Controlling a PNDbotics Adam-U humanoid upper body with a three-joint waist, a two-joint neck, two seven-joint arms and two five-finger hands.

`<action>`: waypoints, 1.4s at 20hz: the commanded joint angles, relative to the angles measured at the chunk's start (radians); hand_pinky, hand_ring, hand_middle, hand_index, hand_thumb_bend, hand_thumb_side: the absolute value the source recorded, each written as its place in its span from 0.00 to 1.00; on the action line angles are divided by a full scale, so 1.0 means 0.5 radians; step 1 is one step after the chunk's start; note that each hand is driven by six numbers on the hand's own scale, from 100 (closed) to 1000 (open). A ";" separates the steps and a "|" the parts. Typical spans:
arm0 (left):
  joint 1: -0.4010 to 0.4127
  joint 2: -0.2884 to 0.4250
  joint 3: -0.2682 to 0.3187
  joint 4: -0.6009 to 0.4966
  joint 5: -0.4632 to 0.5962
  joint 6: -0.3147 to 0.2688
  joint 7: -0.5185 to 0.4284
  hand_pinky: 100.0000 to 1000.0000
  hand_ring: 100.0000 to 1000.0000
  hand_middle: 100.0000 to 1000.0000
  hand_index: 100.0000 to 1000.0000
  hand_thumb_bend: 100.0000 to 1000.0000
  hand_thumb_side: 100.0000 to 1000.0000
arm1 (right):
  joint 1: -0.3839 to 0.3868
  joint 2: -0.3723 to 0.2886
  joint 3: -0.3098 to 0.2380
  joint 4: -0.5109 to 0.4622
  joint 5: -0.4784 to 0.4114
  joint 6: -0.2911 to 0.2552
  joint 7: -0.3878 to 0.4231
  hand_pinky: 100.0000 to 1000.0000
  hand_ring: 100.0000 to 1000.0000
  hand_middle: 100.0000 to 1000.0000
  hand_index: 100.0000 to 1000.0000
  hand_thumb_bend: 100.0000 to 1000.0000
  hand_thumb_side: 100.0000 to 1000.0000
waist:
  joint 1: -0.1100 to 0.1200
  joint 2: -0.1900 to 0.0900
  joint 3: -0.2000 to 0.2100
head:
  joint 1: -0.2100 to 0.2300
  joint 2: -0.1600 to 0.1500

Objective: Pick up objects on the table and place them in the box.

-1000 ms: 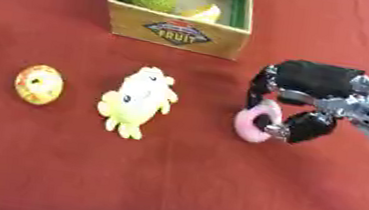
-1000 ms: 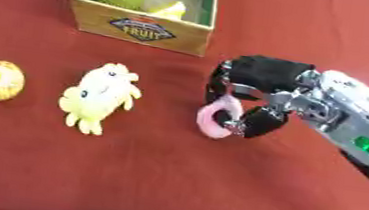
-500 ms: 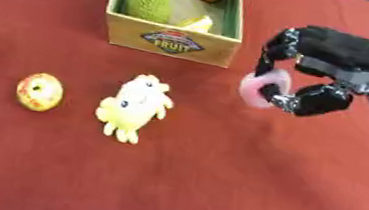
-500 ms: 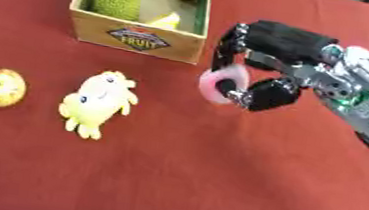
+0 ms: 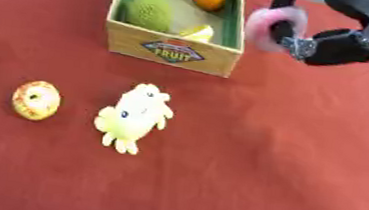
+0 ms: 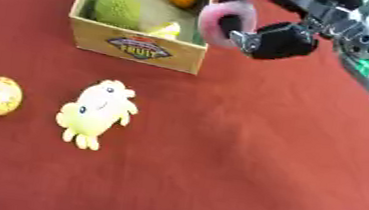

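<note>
Right hand point(image 6: 271, 34) pinches pink ring point(image 6: 225, 16) beside box point(image 6: 138, 48) (yellow toy point(image 6: 95, 111) nearby).

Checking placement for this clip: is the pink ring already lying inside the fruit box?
No. The pink ring is held in the right hand, raised beside the box near its right wall.

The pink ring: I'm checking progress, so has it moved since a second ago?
Yes. The right hand has carried the pink ring from the cloth beside the yellow plush toy up to the fruit box's right edge.
</note>
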 commanded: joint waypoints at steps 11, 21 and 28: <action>-0.076 0.054 0.010 -0.037 -0.003 -0.020 -0.016 0.92 0.69 0.62 0.86 0.00 0.56 | -0.250 0.047 -0.041 -0.013 0.048 0.344 -0.113 0.73 0.55 0.41 0.50 0.00 0.00 | -0.039 0.083 0.085 | -0.058 -0.151; -0.125 0.054 0.001 -0.037 0.007 -0.033 -0.035 0.93 0.69 0.62 0.86 0.00 0.56 | -0.348 0.149 0.040 0.192 0.183 0.348 -0.133 0.74 0.58 0.47 0.58 0.00 0.00 | -0.075 0.163 0.166 | -0.113 -0.195; -0.124 0.050 0.006 -0.037 0.008 -0.035 -0.034 0.93 0.69 0.62 0.86 0.00 0.56 | -0.322 0.161 0.094 0.257 0.365 0.255 0.208 0.82 0.79 0.77 0.88 0.14 0.00 | -0.074 0.169 0.178 | -0.108 -0.180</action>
